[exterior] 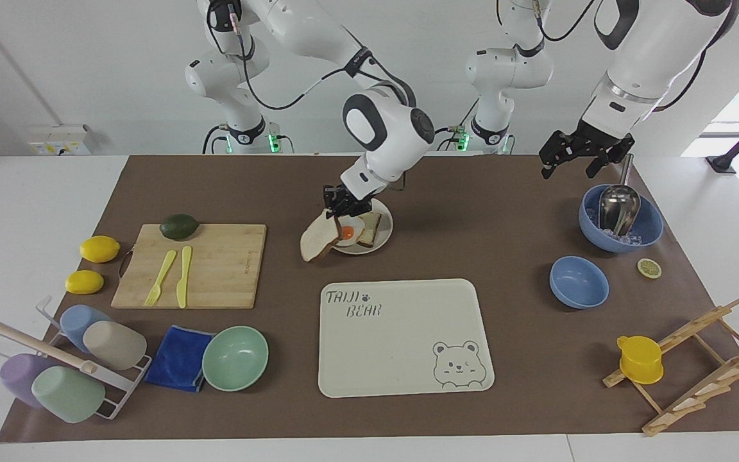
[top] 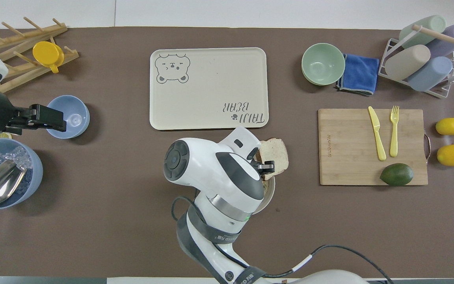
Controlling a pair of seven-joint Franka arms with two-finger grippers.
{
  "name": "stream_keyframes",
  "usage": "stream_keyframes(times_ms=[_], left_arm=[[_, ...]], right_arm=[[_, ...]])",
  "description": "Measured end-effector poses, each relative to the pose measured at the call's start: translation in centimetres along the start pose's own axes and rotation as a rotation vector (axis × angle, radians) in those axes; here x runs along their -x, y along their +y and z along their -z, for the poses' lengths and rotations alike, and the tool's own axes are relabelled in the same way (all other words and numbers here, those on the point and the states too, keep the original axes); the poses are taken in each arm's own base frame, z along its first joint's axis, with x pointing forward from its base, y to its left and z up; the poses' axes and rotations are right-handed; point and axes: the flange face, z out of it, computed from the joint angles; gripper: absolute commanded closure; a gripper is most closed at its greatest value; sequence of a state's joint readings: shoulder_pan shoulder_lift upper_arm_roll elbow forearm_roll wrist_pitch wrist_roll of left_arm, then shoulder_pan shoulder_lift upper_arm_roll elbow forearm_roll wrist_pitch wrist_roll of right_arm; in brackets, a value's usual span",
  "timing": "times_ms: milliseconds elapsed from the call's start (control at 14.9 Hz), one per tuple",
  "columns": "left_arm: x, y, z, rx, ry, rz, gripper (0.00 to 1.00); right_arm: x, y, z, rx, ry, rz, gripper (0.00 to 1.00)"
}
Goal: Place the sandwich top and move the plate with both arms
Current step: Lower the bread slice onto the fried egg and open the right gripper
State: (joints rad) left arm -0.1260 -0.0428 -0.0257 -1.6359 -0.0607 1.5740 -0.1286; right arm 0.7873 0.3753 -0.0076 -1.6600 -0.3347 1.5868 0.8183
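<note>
Because the sandwich top point(exterior: 318, 242) must finish flat on the egg-bearing slice point(exterior: 358, 229), the right gripper point(exterior: 342, 209) holds it by one edge only, so that the rest of the slice hangs free and tilted below the fingertips. The right gripper is clamped on the crust, with its fingertips closed on the bread. The wholemeal slice is in the air over the plate's point(exterior: 383, 242) edge on the side toward the wooden cutting board point(exterior: 222, 269), and part of it overhangs the brown mat. In the overhead view the right arm's wrist covers most of the plate, so that view does not settle how high the bread hangs; the facing view shows it clear of the fried egg point(exterior: 346, 231).

The plate lies between the cutting board and the left arm's end of the table, nearer to the robots than the bear tray point(exterior: 401, 333). The cutting board now carries only the yellow knife point(exterior: 183, 276), the yellow fork point(exterior: 160, 277) and the avocado point(exterior: 179, 226) (no bread remains on it).

The left gripper point(exterior: 576, 153) waits in the air over the mat beside the blue bowl of ice point(exterior: 648, 230), well apart from the plate, with its fingers spread and nothing between them. That posture probably keeps it clear of the plate until the plate is to be moved.

The step in hand appears to be the carry to the plate. The next move likely calls for levelling the slice over the egg before release, since a tilted release could let it slide off the rim.
</note>
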Motion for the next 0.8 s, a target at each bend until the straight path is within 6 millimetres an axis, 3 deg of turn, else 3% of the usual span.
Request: stream_keyframes(times_ms=[134, 670, 804], left_arm=[[0.0, -0.1, 0.0, 0.000, 0.000, 0.004, 0.00], [0.0, 0.0, 0.0, 0.000, 0.001, 0.006, 0.00], [0.0, 0.0, 0.0, 0.000, 0.002, 0.006, 0.00]], right_arm=[[1.0, -1.6, 0.3, -0.049, -0.022, -0.003, 1.00], [0.5, -4.0, 0.2, -0.207, -0.012, -0.066, 1.00], [0.3, -4.3, 0.0, -0.244, -0.029, -0.077, 0.59]])
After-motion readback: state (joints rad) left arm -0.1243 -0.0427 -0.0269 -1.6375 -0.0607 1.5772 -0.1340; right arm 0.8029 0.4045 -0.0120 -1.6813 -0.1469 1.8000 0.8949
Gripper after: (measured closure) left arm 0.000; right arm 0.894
